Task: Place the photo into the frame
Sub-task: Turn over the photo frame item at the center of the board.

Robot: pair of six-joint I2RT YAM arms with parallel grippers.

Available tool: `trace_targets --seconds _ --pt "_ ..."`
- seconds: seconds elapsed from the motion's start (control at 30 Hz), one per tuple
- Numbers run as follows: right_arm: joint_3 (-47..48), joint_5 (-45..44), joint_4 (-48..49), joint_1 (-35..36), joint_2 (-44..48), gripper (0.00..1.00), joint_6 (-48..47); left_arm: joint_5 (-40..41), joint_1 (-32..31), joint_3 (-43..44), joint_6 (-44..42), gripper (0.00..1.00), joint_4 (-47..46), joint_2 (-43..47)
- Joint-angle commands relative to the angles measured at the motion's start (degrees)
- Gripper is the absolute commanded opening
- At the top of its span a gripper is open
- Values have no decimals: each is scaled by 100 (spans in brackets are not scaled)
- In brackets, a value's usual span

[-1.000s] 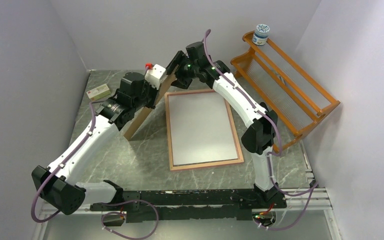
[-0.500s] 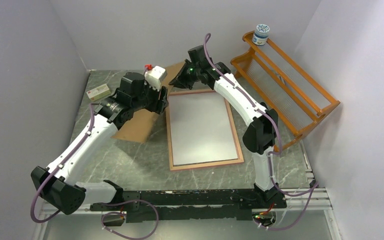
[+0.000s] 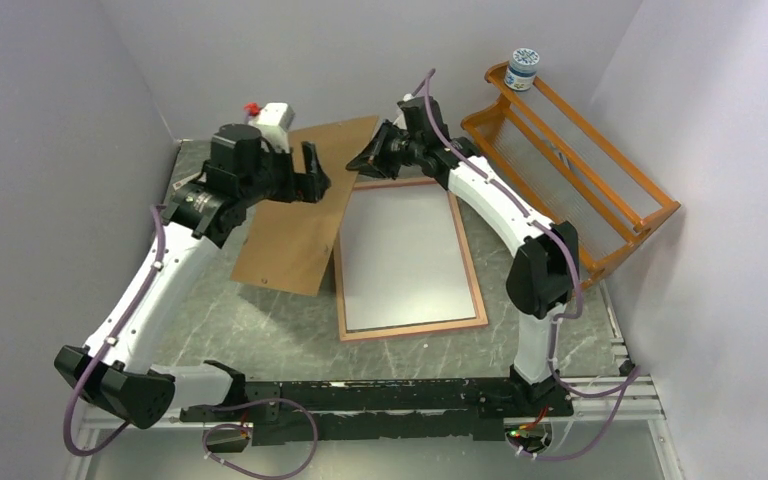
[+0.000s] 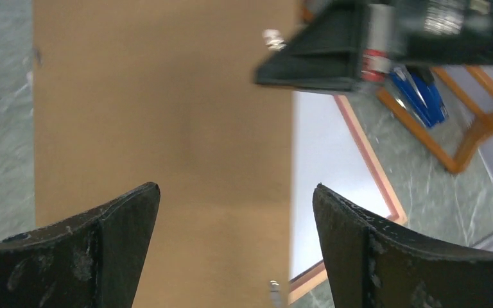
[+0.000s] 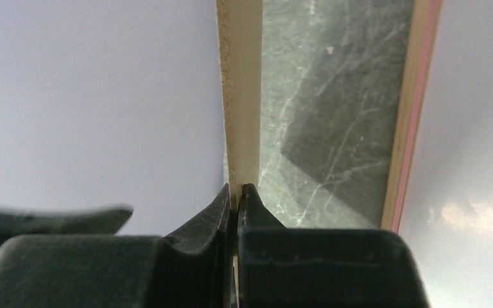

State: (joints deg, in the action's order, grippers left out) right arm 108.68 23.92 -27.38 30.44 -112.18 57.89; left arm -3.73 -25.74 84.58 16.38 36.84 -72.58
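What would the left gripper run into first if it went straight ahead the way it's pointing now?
Most likely the brown backing board: it fills the wrist view straight ahead of the open left gripper. How far off it lies is unclear.

- No lettering, number or brand name can be read in any view.
- Upper left of the overhead view: a small pale box [image 3: 197, 183] lies on the tabletop. It carries a red mark at its left end and faint print along its top, too small to make out.
- Upper right of the overhead view: a jar [image 3: 523, 68] stands on top of the orange rack [image 3: 600, 190]. It shows a blue-and-white patterned lid and a dark label band, and neither is legible.
- Top of the left wrist view: a red-and-white sticker [image 4: 373, 61] sits on the body of the right gripper [image 3: 353, 163], blurred beyond reading.
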Motion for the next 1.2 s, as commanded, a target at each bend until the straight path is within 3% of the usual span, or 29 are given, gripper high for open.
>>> trace_targets --seconds 0.0,0.1,0.2,0.33,0.5,0.67,0.8,0.9,1.0,1.17 --pt "-442 1169 2090 -168 897 0 -194 -400 939 123 882 94 336 -54" --pt "-974 1406 2765 -285 1272 0 -172 -1083 1700 38 1070 94 579 -253" --pt "-1516 1727 3595 -480 1637 0 65 -1064 2220 278 999 94 1130 -509" --pt "-2009 2106 4099 -781 2021 0 275 -1770 2857 466 754 94 1164 -659" --pt "-2378 2466 4494 -1048 2445 0 262 -2725 3223 752 723 94 1095 -923" --pt "-2541 2697 4827 -1317 2661 0 417 -3157 3351 888 718 94 977 -1128" --pt "-2646 2983 5273 -1478 2625 0 797 -3374 3397 1017 515 94 969 -1225" --pt "-2785 3201 5875 -1567 2561 0 1339 -4169 3431 1032 396 94 822 -1288" --pt "-2915 3362 6522 -1636 2485 0 1879 -5108 3435 910 609 88 452 -1347" --pt "-2943 3543 6983 -1665 2336 0 2322 -6500 3435 303 1812 66 -1135 -1170"
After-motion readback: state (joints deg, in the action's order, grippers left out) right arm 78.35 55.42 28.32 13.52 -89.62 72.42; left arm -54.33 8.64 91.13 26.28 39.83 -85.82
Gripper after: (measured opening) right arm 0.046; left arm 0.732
